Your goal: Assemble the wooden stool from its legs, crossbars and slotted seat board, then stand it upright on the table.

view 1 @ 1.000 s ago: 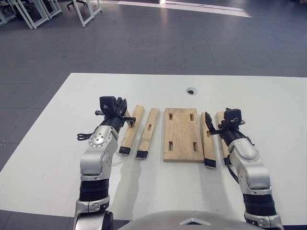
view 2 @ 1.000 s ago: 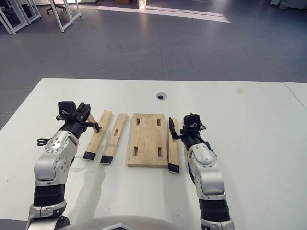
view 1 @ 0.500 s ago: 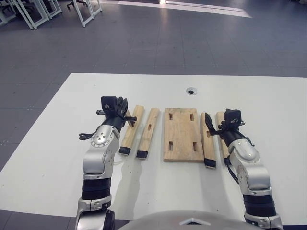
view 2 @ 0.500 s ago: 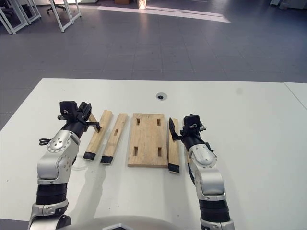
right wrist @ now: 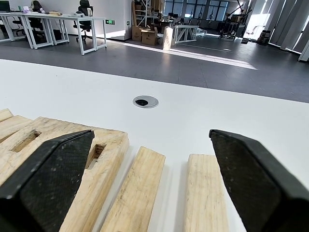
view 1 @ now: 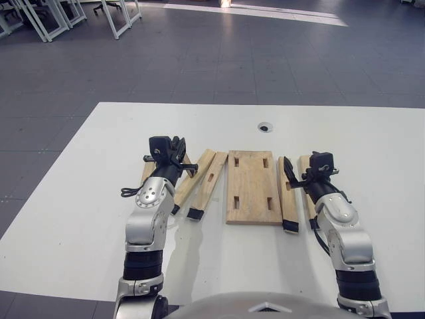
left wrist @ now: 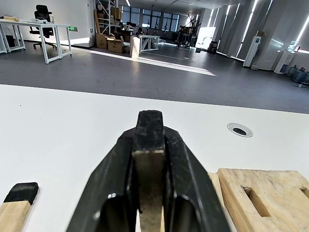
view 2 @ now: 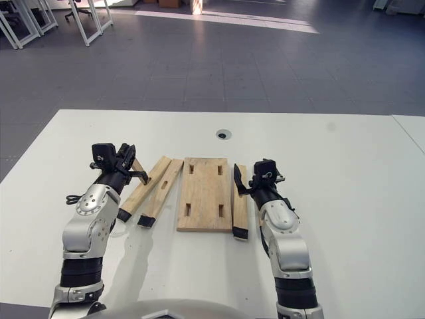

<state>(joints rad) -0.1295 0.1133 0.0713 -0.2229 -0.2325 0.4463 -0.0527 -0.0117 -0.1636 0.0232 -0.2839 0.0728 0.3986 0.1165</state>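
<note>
The slotted seat board (view 1: 250,186) lies flat at the table's middle. Left of it are two slotted legs, the outer leg (view 1: 192,181) slanted so its far end touches the inner leg (view 1: 208,185). My left gripper (view 1: 178,156) is shut on a thin wooden piece, held above the table near the outer leg's far end. Its closed fingers (left wrist: 149,130) point over the table. Another black-capped piece (left wrist: 17,203) lies further left, under that arm. Right of the board are two more legs (view 1: 288,199). My right gripper (view 1: 305,169) hangs open over their far ends, both pieces between its fingers (right wrist: 48,179).
A round cable hole (view 1: 265,125) sits in the white table (view 1: 372,146) behind the board. Bare tabletop lies far left and far right. Grey floor and desk frames are beyond the table's far edge.
My left gripper moved right and the outer left leg's far end swung right against its neighbour, whose far end also swung right, to the board. The right arm, the board and the right legs stayed put.
</note>
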